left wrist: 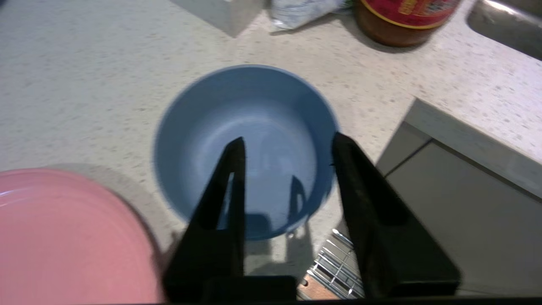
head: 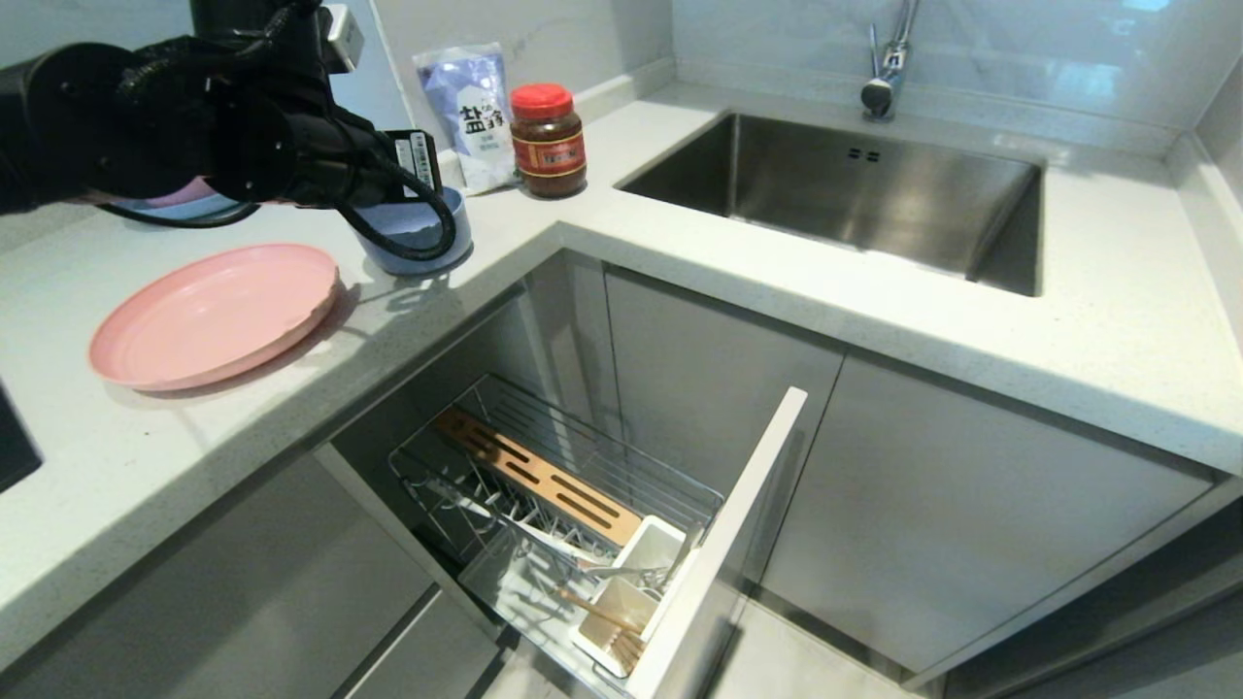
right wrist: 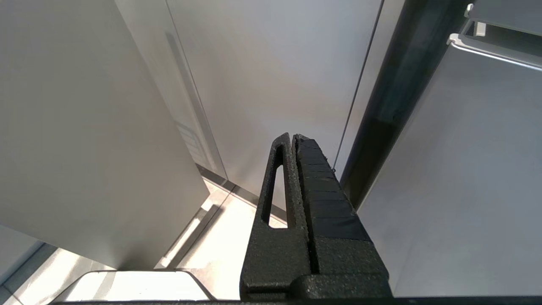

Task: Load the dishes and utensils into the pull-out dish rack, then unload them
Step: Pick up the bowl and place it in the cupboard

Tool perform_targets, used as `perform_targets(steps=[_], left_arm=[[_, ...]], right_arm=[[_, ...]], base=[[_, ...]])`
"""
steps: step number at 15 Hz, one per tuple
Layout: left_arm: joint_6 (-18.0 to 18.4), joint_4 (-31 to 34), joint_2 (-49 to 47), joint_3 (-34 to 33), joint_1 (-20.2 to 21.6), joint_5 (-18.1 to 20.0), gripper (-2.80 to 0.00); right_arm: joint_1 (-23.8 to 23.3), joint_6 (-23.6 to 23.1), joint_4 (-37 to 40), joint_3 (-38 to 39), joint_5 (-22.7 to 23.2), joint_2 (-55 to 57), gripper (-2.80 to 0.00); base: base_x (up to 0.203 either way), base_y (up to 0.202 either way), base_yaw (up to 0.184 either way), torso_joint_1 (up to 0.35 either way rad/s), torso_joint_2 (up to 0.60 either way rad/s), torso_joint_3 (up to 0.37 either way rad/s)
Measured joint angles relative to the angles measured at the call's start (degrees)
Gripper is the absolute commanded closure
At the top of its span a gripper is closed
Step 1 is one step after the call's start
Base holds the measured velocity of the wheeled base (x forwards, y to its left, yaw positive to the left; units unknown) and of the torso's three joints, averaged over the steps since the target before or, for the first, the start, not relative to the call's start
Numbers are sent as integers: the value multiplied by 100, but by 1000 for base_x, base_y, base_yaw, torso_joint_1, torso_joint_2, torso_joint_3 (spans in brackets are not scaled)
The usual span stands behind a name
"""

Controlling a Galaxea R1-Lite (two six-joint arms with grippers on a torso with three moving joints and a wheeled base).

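Left of the speckled pale stone countertop (head: pixel 146 456): a large flat round pink plate (head: pixel 214 313) lies near the front edge, with bare counter all round it. Just beside its far rim stands a small matte blue-grey round bowl (left wrist: pixel 245 148), close to the counter's inner corner. The left gripper (left wrist: pixel 286 142) hangs over the bowl, its fingers apart with one above the bowl's hollow and one above its rim; no grip is visible. Behind: a pouch printed with the character 盐 (head: pixel 473 112) and a red-lidded brown jar (head: pixel 549 141), its label too small to read. Below the corner, the pulled-out chrome wire dish rack (head: pixel 544 485) holds silver cutlery (head: pixel 573 555) and wooden chopsticks (head: pixel 607 614). Right: a steel sink (head: pixel 855 194). The right gripper (right wrist: pixel 294 144), pressed shut, is parked by grey cabinet doors (right wrist: pixel 262 76).
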State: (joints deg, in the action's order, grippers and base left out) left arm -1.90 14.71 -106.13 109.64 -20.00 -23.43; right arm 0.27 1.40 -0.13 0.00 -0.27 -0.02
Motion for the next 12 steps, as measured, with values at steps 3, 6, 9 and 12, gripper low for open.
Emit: perform_targets(steps=[3, 6, 9, 12], left_arm=[[68, -26, -126, 20, -22, 73, -280], [155, 0, -210, 24, -22, 72, -280], [239, -28, -318, 24, -20, 83, -280], [348, -30, -432, 24, -39, 86, -280]], right_arm=[[2, 0, 4, 0, 0, 0, 0], [0, 0, 2, 0, 2, 0, 0], [2, 0, 2, 0, 0, 0, 0], [2, 0, 2, 0, 2, 0, 0]], base=[[0, 0, 0, 0, 0, 0], [0, 0, 0, 0, 0, 0], [0, 0, 0, 0, 0, 0], [0, 0, 0, 0, 0, 0]])
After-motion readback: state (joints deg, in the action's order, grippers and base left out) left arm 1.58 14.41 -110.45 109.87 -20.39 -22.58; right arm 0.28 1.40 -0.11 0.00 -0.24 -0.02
